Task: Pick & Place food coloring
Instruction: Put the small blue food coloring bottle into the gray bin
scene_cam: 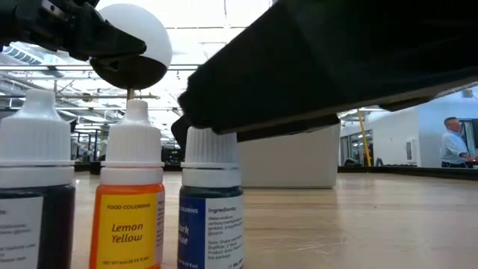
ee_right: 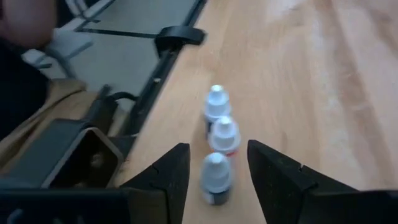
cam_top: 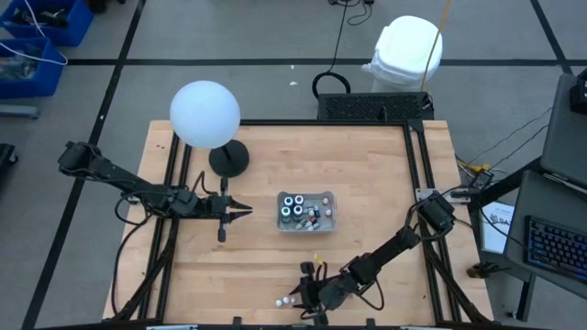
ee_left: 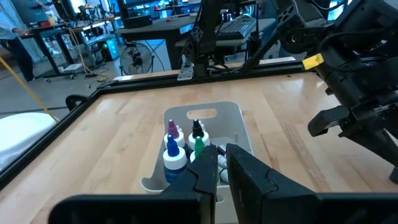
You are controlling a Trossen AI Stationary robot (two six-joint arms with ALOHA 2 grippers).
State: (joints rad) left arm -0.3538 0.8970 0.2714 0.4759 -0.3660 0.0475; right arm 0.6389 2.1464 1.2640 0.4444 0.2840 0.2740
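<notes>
The left arm reaches in from the table's left side, stretched roughly level toward the middle, its wrist straight. The left gripper (cam_top: 240, 211) hangs left of centre with its dark fingers (ee_left: 252, 180) drawn nearly together, only a thin slit between them, nothing held. The right arm comes from the right edge, bends at the elbow and angles down to the near edge. The right gripper (cam_top: 307, 298) sits low by that near edge, its fingers (ee_right: 283, 177) apart with a gap between them.
</notes>
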